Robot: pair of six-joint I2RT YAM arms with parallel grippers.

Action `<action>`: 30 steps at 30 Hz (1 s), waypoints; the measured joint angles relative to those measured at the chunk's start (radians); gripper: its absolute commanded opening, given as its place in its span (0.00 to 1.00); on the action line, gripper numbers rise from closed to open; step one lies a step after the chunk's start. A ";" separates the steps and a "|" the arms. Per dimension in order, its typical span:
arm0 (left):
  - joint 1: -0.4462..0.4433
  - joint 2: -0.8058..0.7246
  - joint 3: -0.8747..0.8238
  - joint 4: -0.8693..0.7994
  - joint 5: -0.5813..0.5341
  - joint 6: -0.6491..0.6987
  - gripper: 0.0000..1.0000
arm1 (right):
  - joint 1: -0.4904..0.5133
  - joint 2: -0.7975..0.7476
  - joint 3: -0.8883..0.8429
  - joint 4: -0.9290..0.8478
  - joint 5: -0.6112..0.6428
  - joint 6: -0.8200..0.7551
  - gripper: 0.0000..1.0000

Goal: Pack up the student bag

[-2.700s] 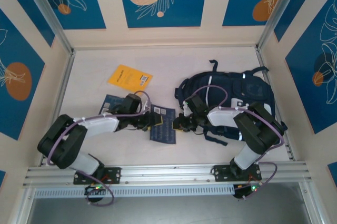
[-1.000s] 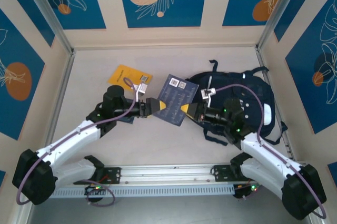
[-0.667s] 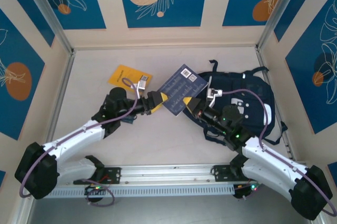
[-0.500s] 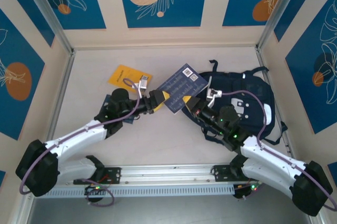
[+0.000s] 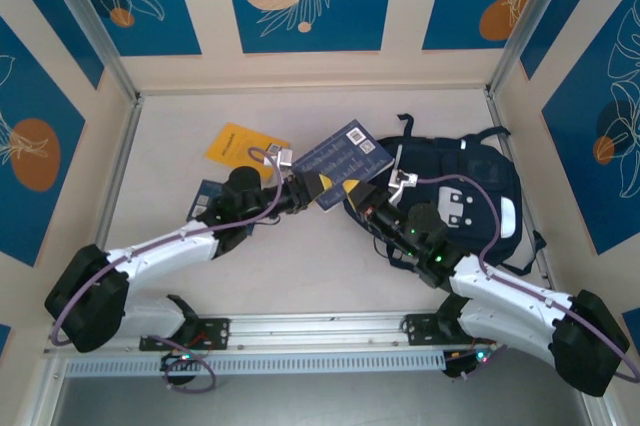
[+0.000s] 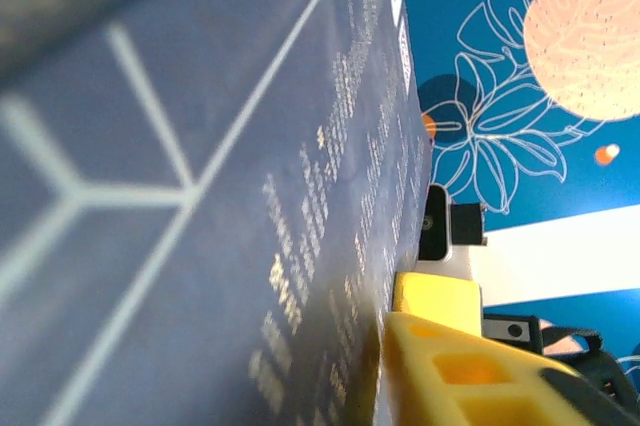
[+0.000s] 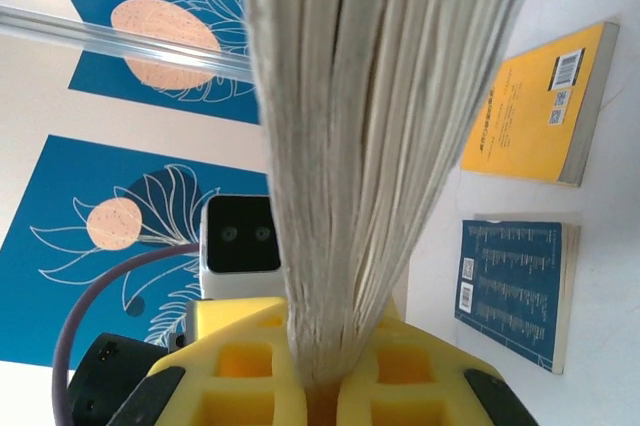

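A blue book [image 5: 346, 153] hangs tilted in the air at the left edge of the student bag [image 5: 462, 182], a dark navy backpack lying at the right of the table. My right gripper [image 5: 363, 199] is shut on the book's page edge [image 7: 370, 96], yellow fingers [image 7: 250, 366] clamped either side. My left gripper [image 5: 317, 185] is closing on the book's lower left edge. In the left wrist view the cover [image 6: 200, 196] fills the left side and a yellow finger [image 6: 450, 366] presses against it.
A yellow book [image 5: 241, 143] [image 7: 540, 106] lies on the table at the left rear. A second blue book [image 5: 211, 196] [image 7: 515, 286] lies under the left arm. Walls enclose the table on three sides, and the metal rail runs along the near edge.
The book has risen from the table and tilted toward the bag. The left arm rose and its jaws began closing on the book. The right gripper stayed shut.
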 measured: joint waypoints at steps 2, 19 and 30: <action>-0.002 0.000 0.008 0.003 -0.005 0.006 0.13 | 0.002 0.000 -0.001 0.000 0.011 0.000 0.00; 0.078 -0.238 0.151 -0.597 -0.109 0.285 0.00 | -0.057 -0.226 0.127 -0.683 0.130 -0.142 0.52; 0.204 -0.270 0.288 -0.975 -0.171 0.581 0.00 | -0.277 0.188 0.612 -1.275 0.153 -0.361 0.68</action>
